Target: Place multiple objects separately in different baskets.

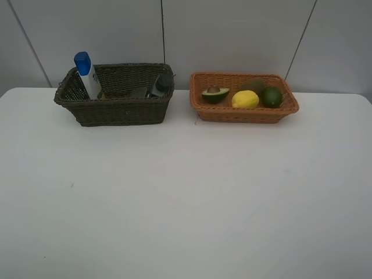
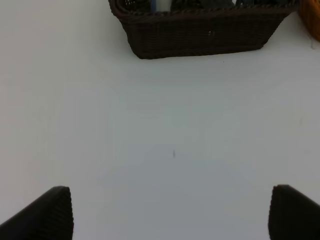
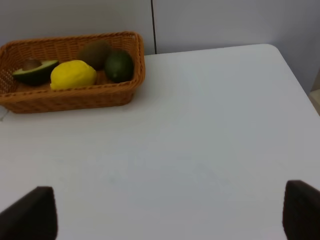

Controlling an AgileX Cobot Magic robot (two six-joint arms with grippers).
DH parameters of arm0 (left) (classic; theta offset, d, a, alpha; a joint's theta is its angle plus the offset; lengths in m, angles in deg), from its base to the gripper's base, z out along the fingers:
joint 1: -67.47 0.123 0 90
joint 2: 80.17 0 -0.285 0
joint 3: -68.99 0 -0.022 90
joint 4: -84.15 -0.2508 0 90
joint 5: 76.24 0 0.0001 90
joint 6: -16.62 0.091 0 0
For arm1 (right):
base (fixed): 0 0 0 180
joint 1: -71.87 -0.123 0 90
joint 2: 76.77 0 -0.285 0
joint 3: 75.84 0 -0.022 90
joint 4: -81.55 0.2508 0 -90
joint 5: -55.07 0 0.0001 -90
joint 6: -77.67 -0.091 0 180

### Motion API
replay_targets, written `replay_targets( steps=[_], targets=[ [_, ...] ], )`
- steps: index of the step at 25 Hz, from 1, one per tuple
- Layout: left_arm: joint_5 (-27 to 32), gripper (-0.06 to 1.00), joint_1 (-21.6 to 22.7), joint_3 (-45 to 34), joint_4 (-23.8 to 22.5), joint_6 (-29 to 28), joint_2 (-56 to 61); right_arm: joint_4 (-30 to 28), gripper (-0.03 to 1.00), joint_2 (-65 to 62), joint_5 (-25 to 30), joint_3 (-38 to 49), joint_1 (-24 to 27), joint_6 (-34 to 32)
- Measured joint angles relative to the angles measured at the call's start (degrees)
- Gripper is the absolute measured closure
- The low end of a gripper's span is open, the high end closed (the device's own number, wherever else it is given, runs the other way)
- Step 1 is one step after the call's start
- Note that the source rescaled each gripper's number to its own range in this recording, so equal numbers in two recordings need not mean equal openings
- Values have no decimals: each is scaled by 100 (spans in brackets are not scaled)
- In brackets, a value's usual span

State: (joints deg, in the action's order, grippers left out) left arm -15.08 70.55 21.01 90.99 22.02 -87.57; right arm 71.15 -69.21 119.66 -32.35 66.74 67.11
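White table (image 1: 186, 197), sorted state. Fruit, namely avocado (image 1: 215, 94), lemon (image 1: 245, 99), lime (image 1: 271, 96) and kiwi (image 3: 94, 52), lies in the orange basket (image 1: 244, 114); the blue-capped bottle (image 1: 88, 74) leans in the dark basket (image 1: 119, 110). I hold my left gripper (image 2: 170, 215) and right gripper (image 3: 170, 215) spread wide and empty over bare tabletop.

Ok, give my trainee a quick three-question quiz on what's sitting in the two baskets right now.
1. True or false: the lemon lies in the dark basket.
2. Which item sticks up above the dark basket's rim? A) avocado B) blue-capped bottle C) lime
3. Fill in: in the orange basket, the lemon lies between the avocado and the ____.

Key: 1 false, it is in the orange basket; 2 B, the blue-capped bottle; 3 lime.
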Motion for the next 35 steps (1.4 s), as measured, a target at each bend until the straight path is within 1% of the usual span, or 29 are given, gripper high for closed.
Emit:
replay_targets(
  steps=[6,11,35],
  targets=[
    [0,-5,0,0,0,0,0,118,-3,0,-300,327,0,147],
    [0,-5,0,0,0,0,0,180,-3,0,-326,438,0,296],
    [0,-5,0,0,0,0,0,246,-3,0,-332,438,0,319]
  ],
)
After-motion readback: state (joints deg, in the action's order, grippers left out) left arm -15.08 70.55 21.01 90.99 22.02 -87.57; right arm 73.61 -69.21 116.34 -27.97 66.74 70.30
